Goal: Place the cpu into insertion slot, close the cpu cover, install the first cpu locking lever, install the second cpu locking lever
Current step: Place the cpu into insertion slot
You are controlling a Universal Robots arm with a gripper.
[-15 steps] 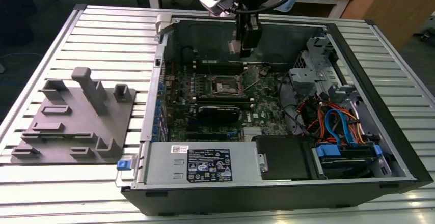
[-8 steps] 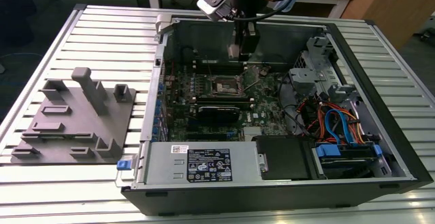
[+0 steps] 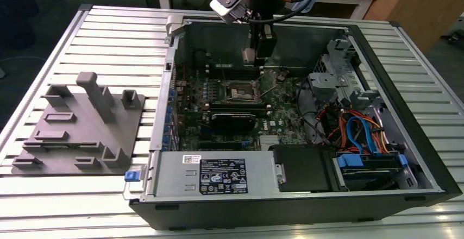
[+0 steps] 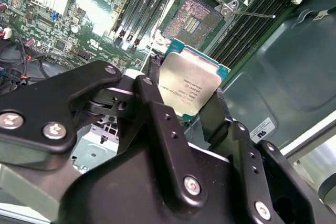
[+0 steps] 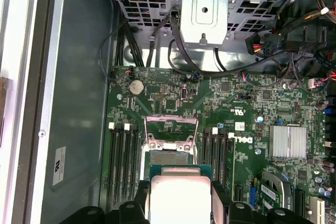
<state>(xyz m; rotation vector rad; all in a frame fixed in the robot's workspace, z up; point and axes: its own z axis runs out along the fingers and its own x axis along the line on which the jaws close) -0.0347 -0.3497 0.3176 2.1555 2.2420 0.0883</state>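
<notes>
robot arm's pincer (image 4: 185, 97) hangs inside an opened black computer case (image 3: 290, 209), its two dark fingers (image 4: 149, 98) clamped on opposite edges of the cpu (image 4: 190, 85), whose dull silver top faces the camera in the second wrist view. the chip is held in the air between the fingers, clear of the green motherboard (image 5: 236, 103). just beyond the fingertips lies the insertion slot (image 4: 195, 18), bare, its field of contacts showing and nothing seated in it. in the first wrist view the cpu cover (image 5: 171, 123), a thin silvery frame, stands lifted off the slot on the side away from the pincer. a thin wire locking lever (image 4: 256, 14) juts loose beside the slot. rows of long black memory slots (image 4: 149, 3) flank the slot on either side, ahead of the pincer. in the exterior view the pincer (image 3: 254, 51) hangs above the board, just beside the slot (image 3: 239, 92). a grey moulded fixture (image 3: 80, 122) rests on the slatted metal table (image 3: 65, 212), well apart from the pincer toward the exterior view's left.
</notes>
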